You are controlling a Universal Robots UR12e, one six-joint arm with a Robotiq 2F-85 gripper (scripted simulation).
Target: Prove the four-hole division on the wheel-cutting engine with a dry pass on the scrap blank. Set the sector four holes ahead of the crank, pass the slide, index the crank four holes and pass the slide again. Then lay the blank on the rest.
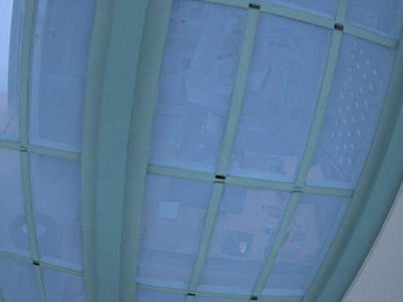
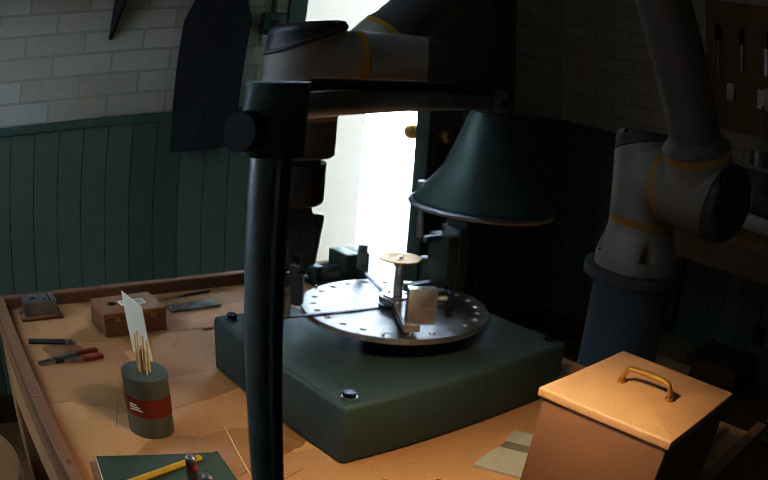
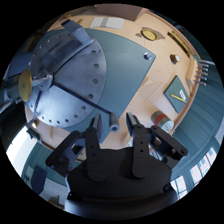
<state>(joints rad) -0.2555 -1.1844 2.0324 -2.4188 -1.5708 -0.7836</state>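
My gripper [image 3: 113,123] is open, and the crank's small grey handle [image 3: 113,125] stands loose between its fingers. The crank arm [image 3: 80,98] runs from that handle across the round index plate [image 3: 69,85] to the hub. The plate carries a ring of holes and sits on the dark green engine base [image 2: 391,368]. The brass scrap blank [image 3: 25,85] sits on the spindle at the hub. The sector's flat blades [image 3: 64,46] fan out over the far part of the plate. From the second side camera a lamp post hides my gripper.
Behind the engine are a bright doorway and a green panelled wall. A dark lamp post [image 2: 263,294] and its shade [image 2: 481,170] stand in front. A lidded wooden box [image 2: 623,419], a grey pot of sticks [image 2: 147,396] and small tools lie on the bench. The side camera looks through a hazy window.
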